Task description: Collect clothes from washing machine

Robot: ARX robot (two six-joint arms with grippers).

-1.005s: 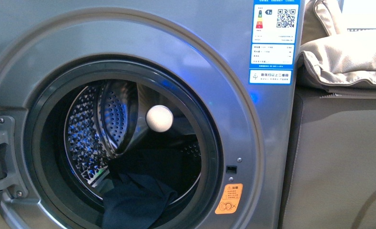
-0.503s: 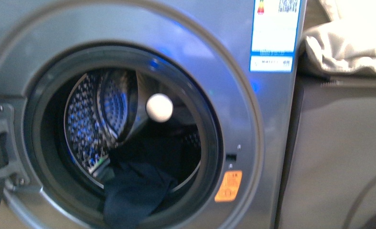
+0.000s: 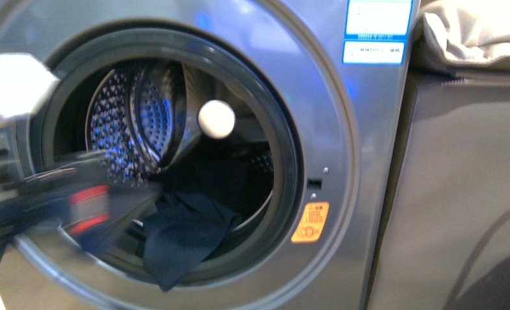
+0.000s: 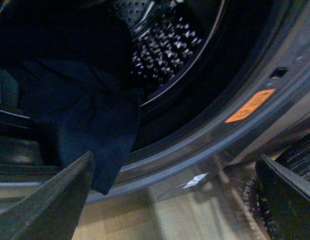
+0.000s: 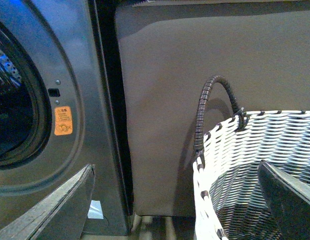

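Note:
The grey washing machine fills the front view with its round opening uncovered and the perforated drum showing. Dark navy clothes lie in the drum, one piece hanging over the lower rim. My left arm is a blurred dark shape at the opening's lower left, just beside the cloth. In the left wrist view the left gripper is open, the hanging clothes just beyond one finger. My right gripper is open and empty, off to the machine's right, between the machine and a basket.
A white ball hangs in the drum mouth. A white-and-dark woven basket with a dark handle stands to the right of the machine, against a grey-brown panel. Beige cushions lie on top of that panel.
My left arm has come into the front view from the left, blurred, reaching the lower left of the opening. The machine and its labels sit higher in the view than before.

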